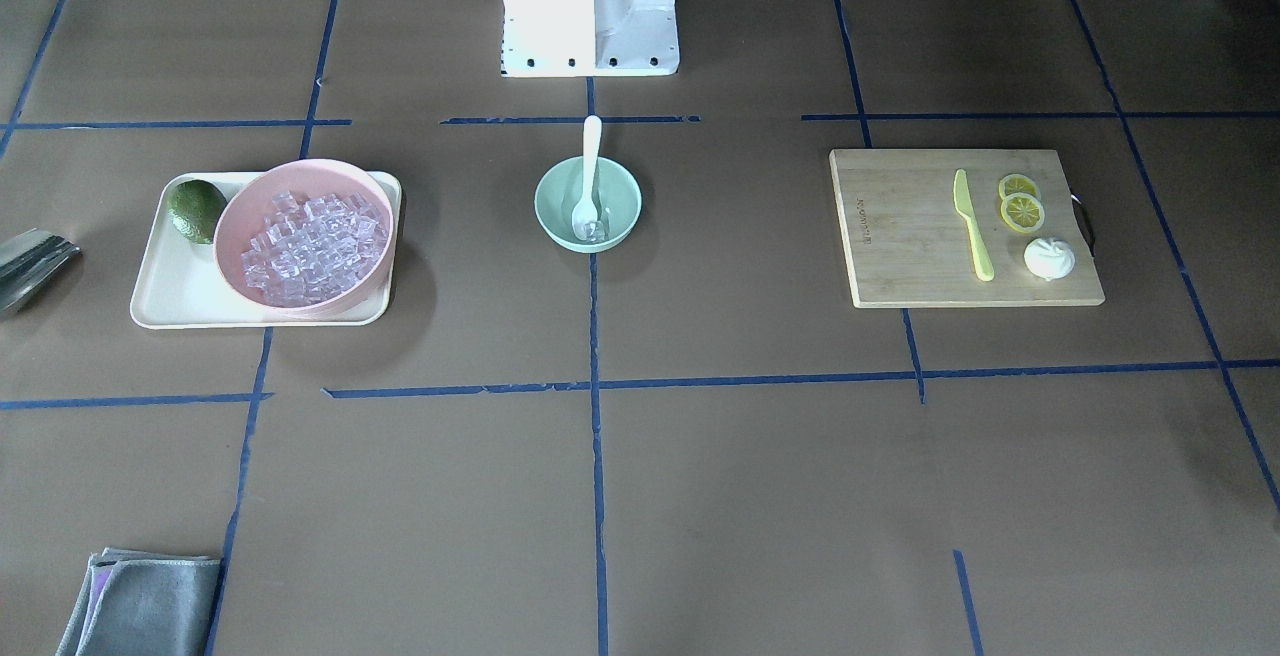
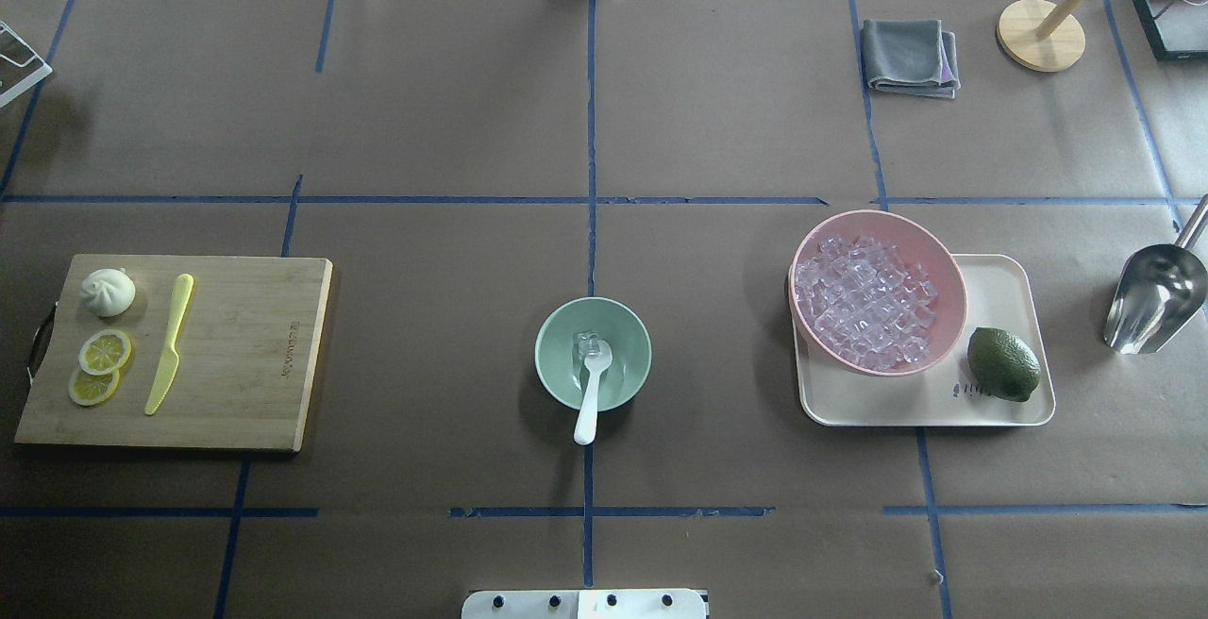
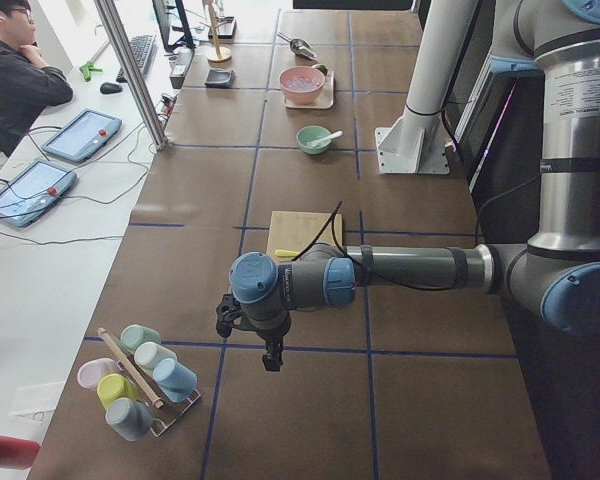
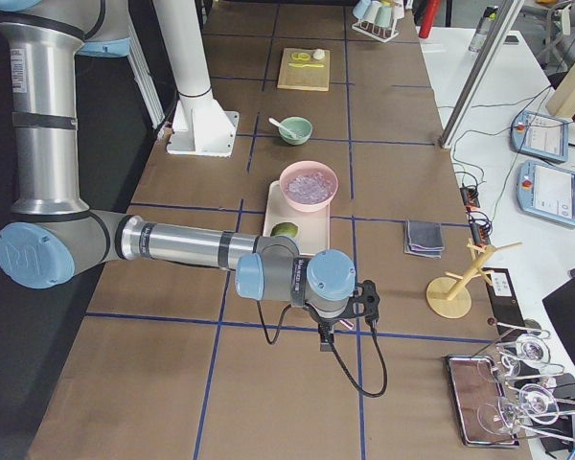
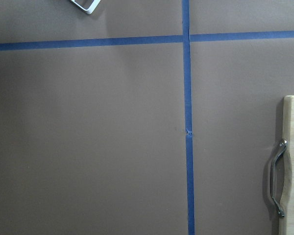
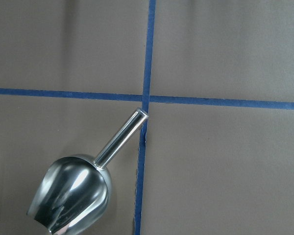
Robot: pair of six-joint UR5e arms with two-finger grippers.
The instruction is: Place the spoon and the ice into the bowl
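Left gripper (image 3: pixel 271 361) aside, spoon (image 2: pixel 592 393) handle toward robot base (image 2: pixel 585 604)

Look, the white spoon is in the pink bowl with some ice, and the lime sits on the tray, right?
Not quite. The spoon rests in the mint-green bowl, not the pink bowl, as the overhead exterior view shows. Some ice is there with it, and the lime sits on the tray.
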